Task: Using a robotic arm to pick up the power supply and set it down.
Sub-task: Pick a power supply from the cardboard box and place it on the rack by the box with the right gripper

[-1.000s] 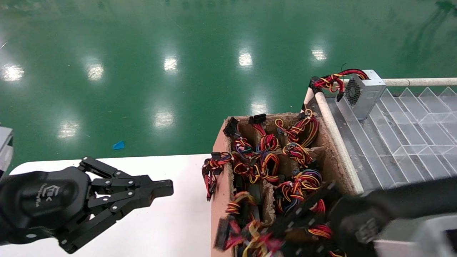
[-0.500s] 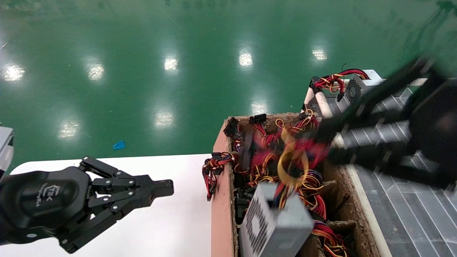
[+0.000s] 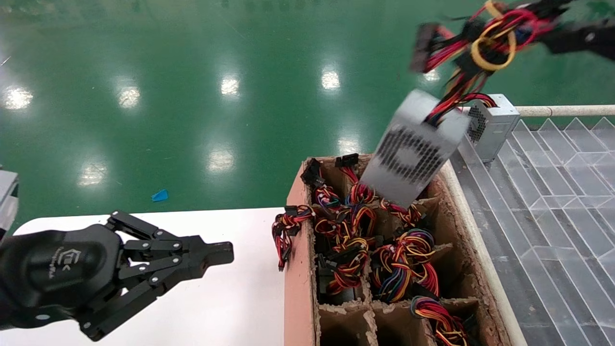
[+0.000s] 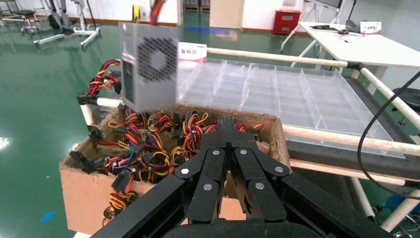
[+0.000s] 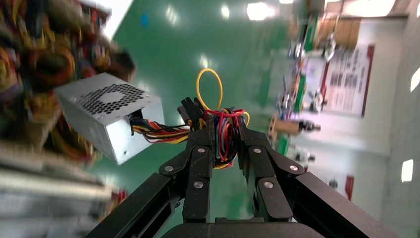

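The small grey sheet-metal power supply [image 3: 414,146] is held by its wire bundle [image 5: 225,131] in the closed right gripper [image 5: 226,130] above the brown divided cardboard box [image 3: 295,269], where coloured cable bundles [image 3: 384,259] are kept.

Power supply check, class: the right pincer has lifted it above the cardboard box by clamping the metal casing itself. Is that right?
Not quite. The right pincer is shut on the wire bundle, not on the casing; the right wrist view shows this. The power supply hangs from those wires above the cardboard box, as stated. The left pincer is parked over the white table.
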`<state>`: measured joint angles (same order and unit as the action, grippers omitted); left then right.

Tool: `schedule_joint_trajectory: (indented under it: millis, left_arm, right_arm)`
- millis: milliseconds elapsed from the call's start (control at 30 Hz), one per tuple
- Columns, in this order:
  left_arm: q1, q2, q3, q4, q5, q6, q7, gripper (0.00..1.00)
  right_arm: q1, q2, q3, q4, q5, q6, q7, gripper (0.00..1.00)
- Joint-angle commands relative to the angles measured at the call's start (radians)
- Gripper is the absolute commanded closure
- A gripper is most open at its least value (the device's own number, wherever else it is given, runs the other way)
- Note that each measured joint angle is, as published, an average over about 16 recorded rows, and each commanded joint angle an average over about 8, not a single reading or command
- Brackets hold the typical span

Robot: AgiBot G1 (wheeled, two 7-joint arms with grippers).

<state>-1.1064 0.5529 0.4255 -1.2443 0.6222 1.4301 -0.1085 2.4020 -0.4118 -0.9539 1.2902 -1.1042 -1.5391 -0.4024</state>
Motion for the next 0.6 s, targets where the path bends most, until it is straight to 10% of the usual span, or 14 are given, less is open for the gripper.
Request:
schedule_joint_trajectory:
  millis: [33,600]
  left_arm:
    - [0.0,0.0,0.0,0.0,0.0,0.0,0.0,1.0]
    - [0.0,0.0,0.0,0.0,0.0,0.0,0.0,1.0]
  right_arm:
    - [0.022,-0.001,-0.007,-0.01,-0.052,0.005,0.0,1.0]
    - [-0.02,-0.004,-0.061,-0.366,-0.21,0.038,-0.143,1.0]
